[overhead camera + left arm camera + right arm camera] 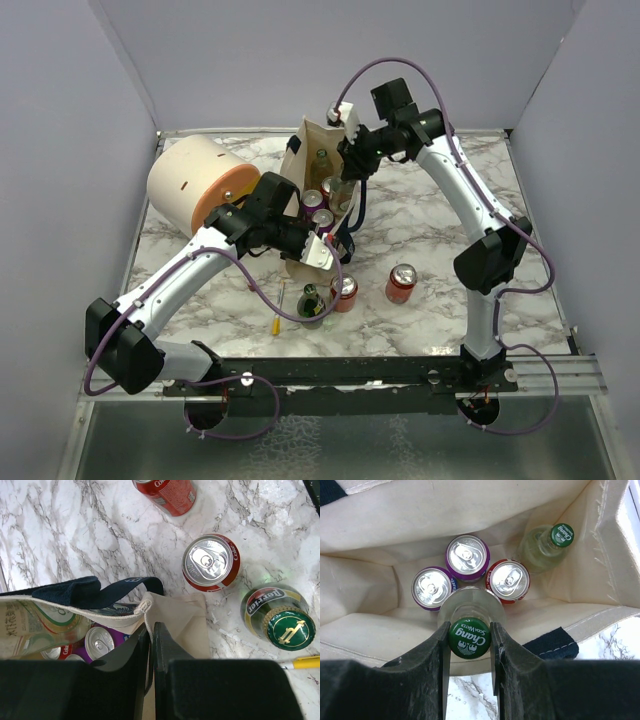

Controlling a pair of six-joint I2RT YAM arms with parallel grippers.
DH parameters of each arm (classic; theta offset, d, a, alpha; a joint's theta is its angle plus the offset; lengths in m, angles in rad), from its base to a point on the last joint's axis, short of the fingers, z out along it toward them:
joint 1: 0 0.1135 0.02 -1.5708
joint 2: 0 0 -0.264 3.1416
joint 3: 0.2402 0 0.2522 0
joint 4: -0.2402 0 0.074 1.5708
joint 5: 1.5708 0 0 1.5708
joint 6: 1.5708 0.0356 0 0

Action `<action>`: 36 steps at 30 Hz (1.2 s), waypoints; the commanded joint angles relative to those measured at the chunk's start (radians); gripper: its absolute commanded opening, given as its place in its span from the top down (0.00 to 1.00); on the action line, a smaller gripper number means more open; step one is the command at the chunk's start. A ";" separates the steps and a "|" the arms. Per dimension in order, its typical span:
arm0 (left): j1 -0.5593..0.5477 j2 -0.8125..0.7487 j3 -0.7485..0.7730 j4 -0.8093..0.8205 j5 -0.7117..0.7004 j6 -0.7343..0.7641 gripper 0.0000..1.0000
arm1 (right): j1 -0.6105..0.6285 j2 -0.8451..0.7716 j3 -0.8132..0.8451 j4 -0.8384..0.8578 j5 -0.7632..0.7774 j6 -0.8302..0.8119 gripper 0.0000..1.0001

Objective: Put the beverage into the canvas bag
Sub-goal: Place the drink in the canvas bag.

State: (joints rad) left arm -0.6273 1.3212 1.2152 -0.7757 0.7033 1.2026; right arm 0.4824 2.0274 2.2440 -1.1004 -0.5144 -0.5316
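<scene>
1. The upright cream canvas bag (297, 160) with dark navy strap handles stands mid-way across the white marble-patterned table (440, 200), just beside a cream-and-orange drum (195, 185).
2. The right gripper (468, 628) reaches down into the bag's mouth, its jaws pinching the green cap of a clear glass bottle (470, 602) labelled soda water.
3. This bottle hangs upright inside the opening, close to the bag's near wall. Whether its base rests on the bottom cannot be told.
4. Deeper in the bag a purple aluminium can (466, 555) touches a second purple can (431, 587) and a red-sided can (507, 580). Another green-capped bottle (545, 550) stands in the far corner.
5. The left gripper (152, 629) has its jaws pressed almost together, pinching the bag's cream rim beside a navy handle (100, 590).
6. Outside the bag, a red cola can (210, 562) stands just beside a green Perrier bottle (280, 622).
7. A further red can (167, 495) stands apart from them, and a slim yellow-handled tool (300, 662) lies near the green bottle.
</scene>
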 commanded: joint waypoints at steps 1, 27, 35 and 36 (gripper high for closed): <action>0.009 0.016 0.009 -0.034 -0.031 -0.004 0.89 | -0.007 -0.019 0.014 0.051 -0.062 -0.023 0.99; 0.025 0.034 0.053 -0.010 -0.001 -0.069 0.92 | -0.006 0.075 -0.003 0.059 -0.081 -0.028 0.99; 0.026 0.029 0.072 0.007 0.008 -0.146 0.71 | -0.004 0.098 0.026 0.052 -0.101 -0.030 0.99; 0.026 0.029 0.081 0.014 0.007 -0.164 0.66 | -0.004 0.096 0.027 0.051 -0.106 -0.030 0.99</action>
State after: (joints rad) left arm -0.6086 1.3487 1.2541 -0.7631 0.6952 1.1122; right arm 0.4824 2.1323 2.2307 -1.0992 -0.5442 -0.5560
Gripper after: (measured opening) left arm 0.247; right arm 0.319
